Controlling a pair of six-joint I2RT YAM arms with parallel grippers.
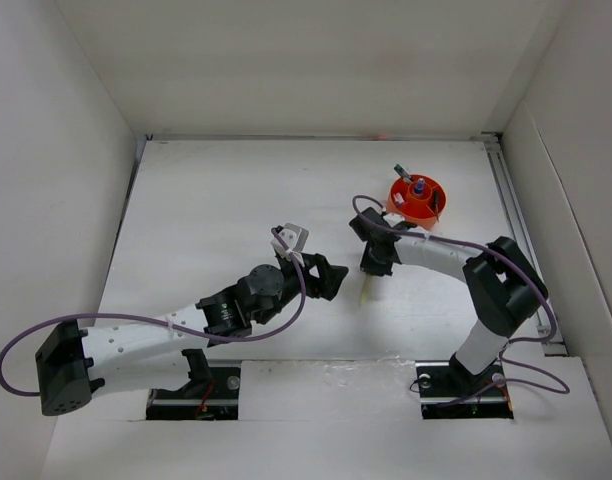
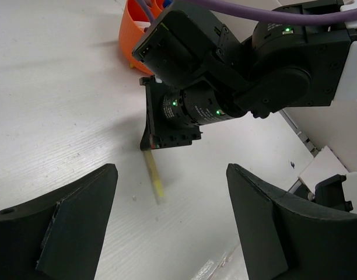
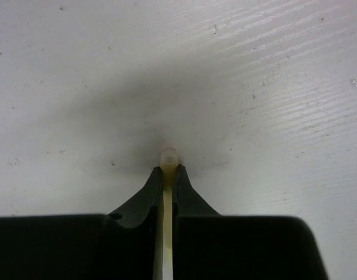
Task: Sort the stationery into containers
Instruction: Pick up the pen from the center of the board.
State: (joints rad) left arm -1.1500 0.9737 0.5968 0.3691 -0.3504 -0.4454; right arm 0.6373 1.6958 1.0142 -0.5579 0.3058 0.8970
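One pen point(image 3: 168, 157) (yellow) within right gripper point(image 3: 168, 173)

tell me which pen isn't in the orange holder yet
The yellow pen, pinched in the right gripper; the others stand in the orange holder.

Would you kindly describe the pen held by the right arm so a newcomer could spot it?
Start at the round orange holder at the back right. Just nearer than it, the right tool pinches a thin pale-yellow pen. The other pens stand in the holder; this one alone is outside it.
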